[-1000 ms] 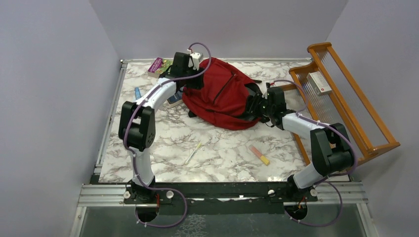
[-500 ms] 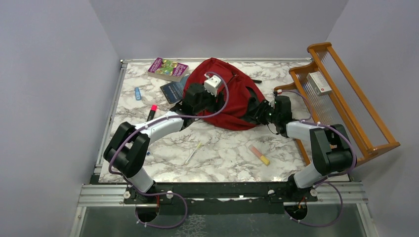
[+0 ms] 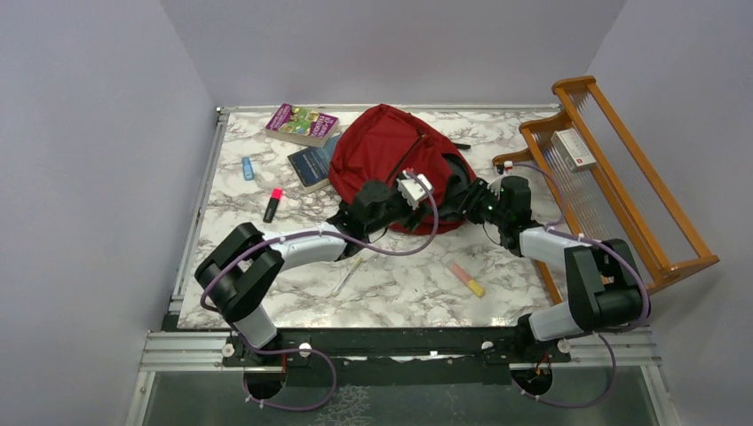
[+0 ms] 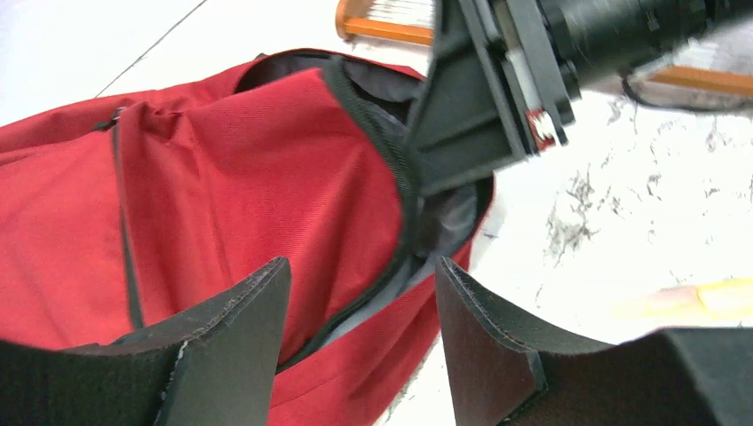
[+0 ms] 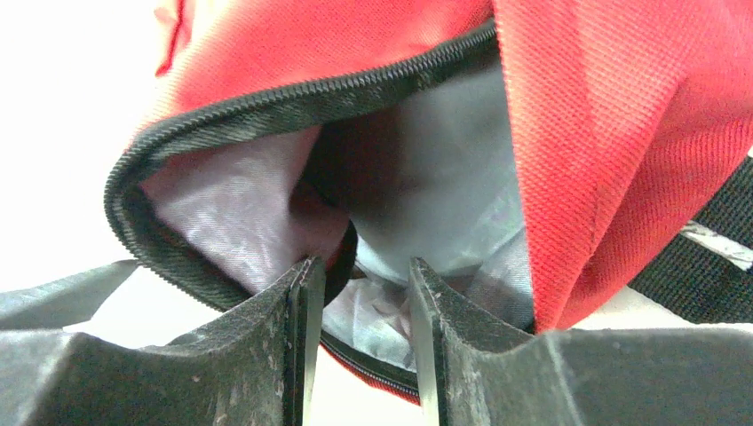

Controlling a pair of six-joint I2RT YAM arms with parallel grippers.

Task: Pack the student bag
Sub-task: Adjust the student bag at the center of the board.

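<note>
We hover at the student bag (image 3: 391, 155) lying far-centre on the table (image 3: 400, 266): left gripper (image 4: 360, 275) spread, empty; right gripper (image 5: 362, 271) narrowly parted at its unzipped mouth, which could sag shut, ungripped.

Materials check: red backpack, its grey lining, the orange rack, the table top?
Large red fabric backpack: woven cloth, likely synthetic, matte; visible rib weave.
Grey inner lining: thin, slightly shiny fabric, crinkled, probably nylon.
Orange railed rack: looks like varnished wood, glossy rails.
Marbled white table top: marble pattern, smooth; likely laminate, cannot tell.
</note>
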